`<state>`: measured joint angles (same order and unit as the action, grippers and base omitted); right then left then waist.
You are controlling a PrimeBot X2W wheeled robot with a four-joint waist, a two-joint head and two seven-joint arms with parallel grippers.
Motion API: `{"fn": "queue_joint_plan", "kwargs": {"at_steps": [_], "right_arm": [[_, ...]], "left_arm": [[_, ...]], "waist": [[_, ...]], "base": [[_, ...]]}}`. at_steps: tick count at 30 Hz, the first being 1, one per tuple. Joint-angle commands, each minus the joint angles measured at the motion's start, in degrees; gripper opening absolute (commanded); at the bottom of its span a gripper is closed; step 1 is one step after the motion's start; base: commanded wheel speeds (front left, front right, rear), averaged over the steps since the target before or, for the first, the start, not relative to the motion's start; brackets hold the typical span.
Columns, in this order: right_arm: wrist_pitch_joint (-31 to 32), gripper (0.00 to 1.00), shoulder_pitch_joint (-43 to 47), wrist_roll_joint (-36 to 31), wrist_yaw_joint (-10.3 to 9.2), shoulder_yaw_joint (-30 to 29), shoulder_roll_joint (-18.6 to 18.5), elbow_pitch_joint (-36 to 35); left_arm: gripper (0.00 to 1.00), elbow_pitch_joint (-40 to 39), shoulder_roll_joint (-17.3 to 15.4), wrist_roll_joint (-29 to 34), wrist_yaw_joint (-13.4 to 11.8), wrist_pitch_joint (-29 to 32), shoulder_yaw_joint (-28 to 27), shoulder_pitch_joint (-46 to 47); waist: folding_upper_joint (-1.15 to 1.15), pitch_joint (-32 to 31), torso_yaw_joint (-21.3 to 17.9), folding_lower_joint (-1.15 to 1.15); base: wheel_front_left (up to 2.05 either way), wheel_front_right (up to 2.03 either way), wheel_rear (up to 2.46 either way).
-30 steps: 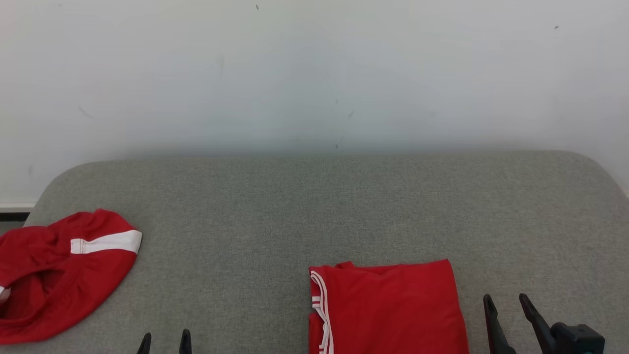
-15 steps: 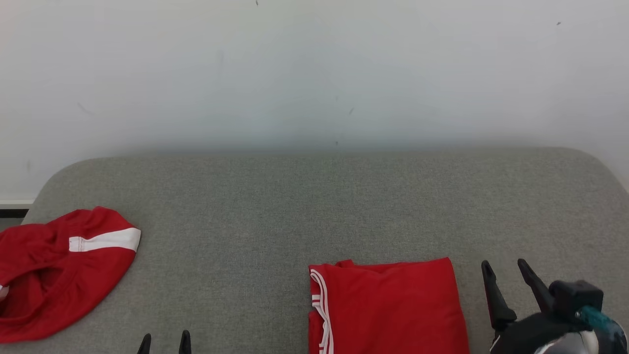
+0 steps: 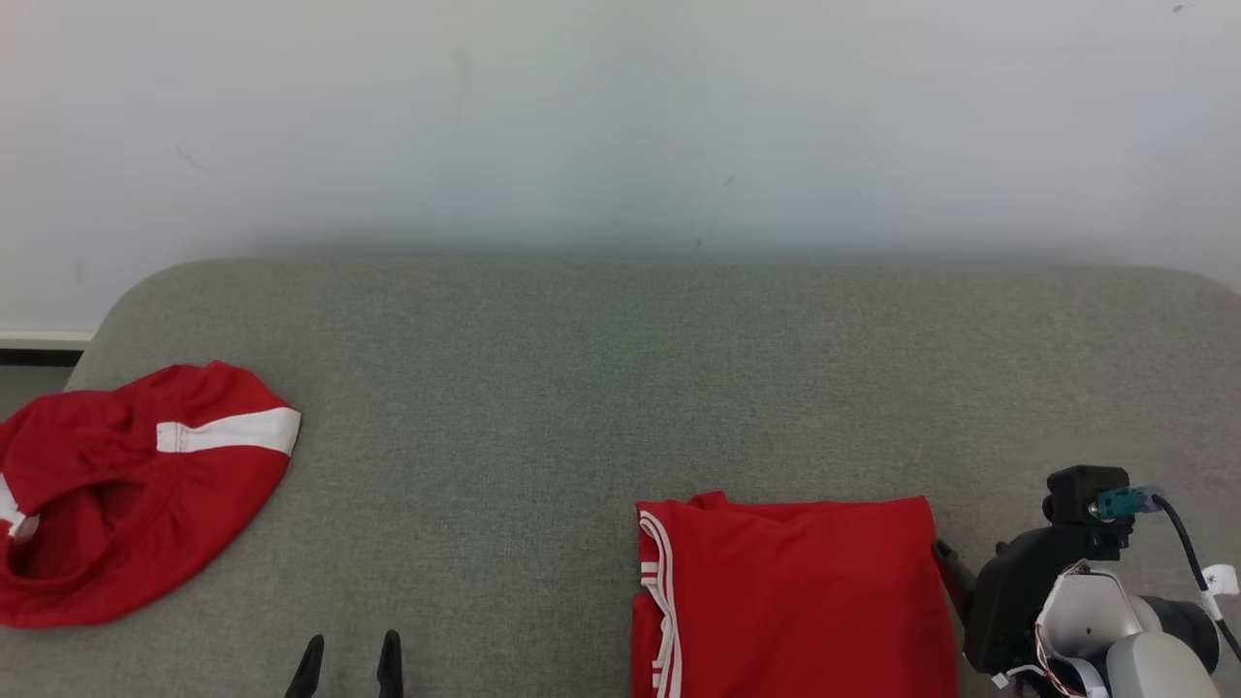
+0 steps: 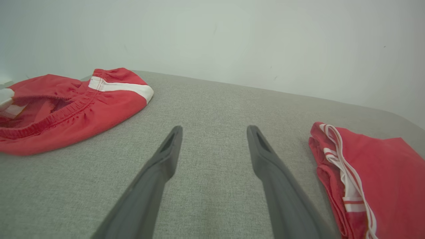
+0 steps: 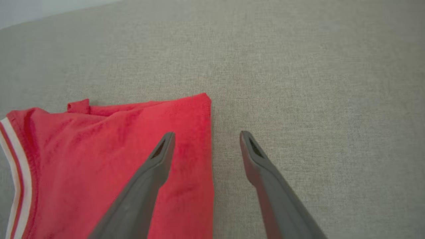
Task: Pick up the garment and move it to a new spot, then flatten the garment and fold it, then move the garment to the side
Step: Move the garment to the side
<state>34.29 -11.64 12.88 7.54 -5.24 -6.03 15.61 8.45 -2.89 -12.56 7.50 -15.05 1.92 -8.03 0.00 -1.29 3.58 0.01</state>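
A folded red garment (image 3: 795,601) with white-striped trim on its left edge lies at the near middle-right of the grey cushion (image 3: 620,388). My right gripper (image 3: 955,577) hangs at the garment's right edge, wrist tipped over it. In the right wrist view that gripper (image 5: 206,135) is open, one finger above the red cloth (image 5: 109,159) and the other above bare cushion. My left gripper (image 3: 353,642) is open near the front edge, holding nothing. From the left wrist, its fingers (image 4: 215,129) point across bare cushion, with the folded garment (image 4: 375,179) to the right.
A second red garment (image 3: 126,494) with a white band lies crumpled at the cushion's left end, and is seen from the left wrist (image 4: 66,106) too. A pale wall (image 3: 620,116) stands behind the cushion. Grey fabric stretches bare between the two garments.
My right gripper has come down a little, swung left and tipped down onto the folded garment's right edge. The head camera has shifted a little. My left gripper stays put.
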Motion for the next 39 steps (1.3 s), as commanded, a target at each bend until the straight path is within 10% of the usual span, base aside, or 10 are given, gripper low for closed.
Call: {"fn": "queue_joint_plan", "kwargs": {"at_steps": [1, 19, 20, 22, 39], "right_arm": [[1.8, 1.00, -0.1, -0.7, -0.12, -1.0, 0.6, 0.1], [14.9, 1.00, 0.2, -3.0, -0.11, -3.3, 3.3, 4.0], [15.3, 0.97, 0.1, -3.1, -0.03, -2.6, 3.5, 4.1], [15.5, 0.00, -0.2, -3.0, 0.05, -1.0, 3.8, 4.2], [9.1, 0.00, -10.4, -2.3, -0.14, 10.2, -9.5, 2.7]], "left_arm": [[1.00, -0.4, 0.0, -0.1, -0.1, -0.2, 0.3, 1.0], [1.00, -0.3, 0.0, -0.8, -0.1, -0.2, 2.4, 5.8], [1.00, -0.4, 0.0, -0.9, -0.1, -0.2, 2.5, 6.1], [1.00, -0.3, 0.0, -0.9, -0.1, -0.2, 2.7, 6.2], [1.00, -3.7, -0.1, 0.8, -0.1, -0.2, 2.5, 8.3]], "waist": [[0.00, 1.7, 1.3, -0.01], [0.00, 8.0, 4.5, -0.01], [0.00, 8.2, 4.6, -0.01], [0.00, 8.6, 4.7, -0.01], [0.00, 11.5, -1.2, -0.01]], "base": [[0.00, 0.00, 0.00], [0.00, 0.00, 0.00], [0.00, 0.00, 0.00], [0.00, 0.00, 0.00], [0.00, 0.00, 0.00]]}}
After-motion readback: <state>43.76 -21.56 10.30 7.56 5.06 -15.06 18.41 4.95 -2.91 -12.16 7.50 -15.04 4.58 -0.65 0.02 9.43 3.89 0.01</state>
